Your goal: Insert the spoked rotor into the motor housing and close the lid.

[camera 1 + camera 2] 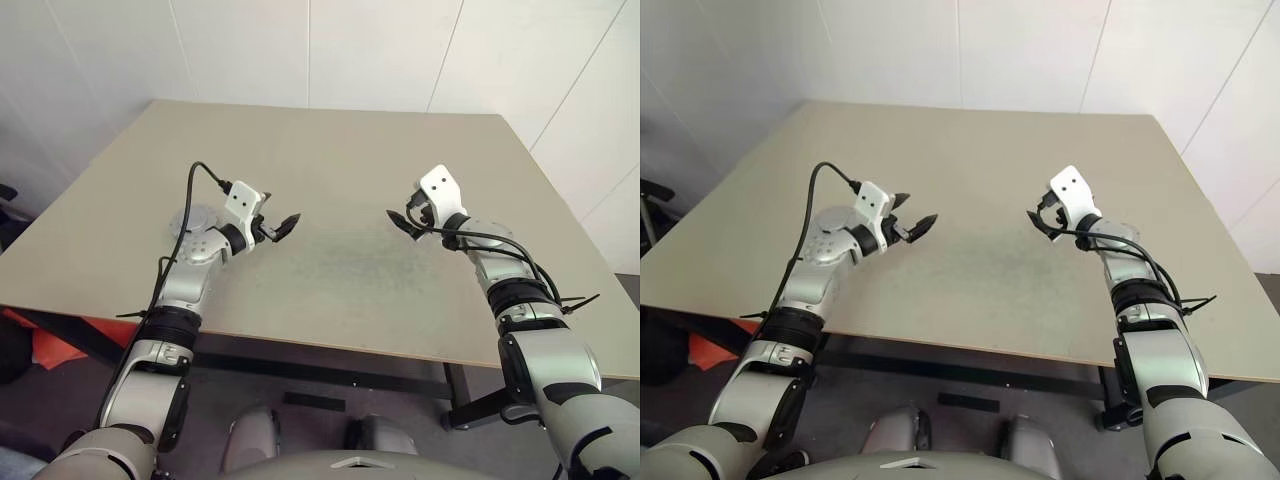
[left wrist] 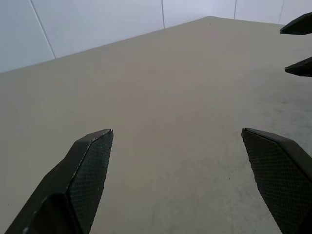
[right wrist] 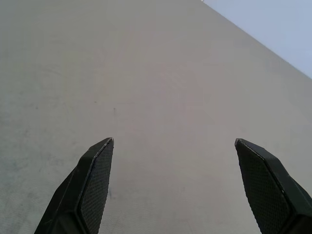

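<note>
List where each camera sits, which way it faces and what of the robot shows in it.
Left eye view: on the head, looking forward and down at the table; both arms, left gripper, right gripper, a grey disc behind the left wrist.
Right eye view: beside it, same scene.
Left wrist view: along its open fingers over the tabletop; shares the right gripper's fingertips.
Right wrist view: along its open fingers, tabletop.

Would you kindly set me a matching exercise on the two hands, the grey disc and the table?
Things:
1. left hand
2. right hand
3. grey disc
4. table

Place, colour or state:
A. beige
B. open, over the table's right side
C. on the table, partly hidden behind the left arm
D. open, over the table's left side

Pairs: 1-D, 2-B, 3-C, 4-A
</note>
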`<action>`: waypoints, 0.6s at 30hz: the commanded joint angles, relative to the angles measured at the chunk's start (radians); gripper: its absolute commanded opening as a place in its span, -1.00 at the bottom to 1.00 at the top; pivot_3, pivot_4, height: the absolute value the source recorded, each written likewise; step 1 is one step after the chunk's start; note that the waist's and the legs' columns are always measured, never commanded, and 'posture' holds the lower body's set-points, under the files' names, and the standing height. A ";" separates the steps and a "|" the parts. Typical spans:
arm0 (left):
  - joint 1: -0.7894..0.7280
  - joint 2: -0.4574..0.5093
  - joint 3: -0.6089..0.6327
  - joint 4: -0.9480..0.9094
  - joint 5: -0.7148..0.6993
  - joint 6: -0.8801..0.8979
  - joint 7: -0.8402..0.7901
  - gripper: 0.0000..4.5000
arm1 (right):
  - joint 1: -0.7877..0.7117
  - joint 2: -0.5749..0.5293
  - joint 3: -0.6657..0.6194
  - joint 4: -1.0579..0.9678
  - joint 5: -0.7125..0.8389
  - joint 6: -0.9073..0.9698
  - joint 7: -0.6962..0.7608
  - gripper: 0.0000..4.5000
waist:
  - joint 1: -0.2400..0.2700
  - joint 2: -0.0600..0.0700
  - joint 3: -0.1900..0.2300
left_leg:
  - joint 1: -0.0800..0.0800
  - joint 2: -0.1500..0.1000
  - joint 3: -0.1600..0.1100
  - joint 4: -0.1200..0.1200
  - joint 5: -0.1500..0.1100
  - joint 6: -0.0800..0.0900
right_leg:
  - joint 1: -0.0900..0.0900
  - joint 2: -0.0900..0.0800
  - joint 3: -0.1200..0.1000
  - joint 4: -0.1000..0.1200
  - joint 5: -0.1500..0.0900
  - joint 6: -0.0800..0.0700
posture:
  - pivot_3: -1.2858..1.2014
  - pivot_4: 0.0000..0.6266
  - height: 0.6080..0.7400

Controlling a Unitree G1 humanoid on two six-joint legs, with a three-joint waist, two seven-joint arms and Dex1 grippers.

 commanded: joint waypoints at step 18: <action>-0.045 0.001 0.031 0.012 0.017 -0.037 0.023 0.99 | -0.031 0.006 -0.011 -0.002 -0.001 -0.018 -0.030 1.00 | 0.000 0.000 0.000 | 0.000 0.000 0.000 0.000 0.000 0.000 | 0.000 0.000 0.000 0.000 0.000 0.000 | 0.03 -1.00 1.00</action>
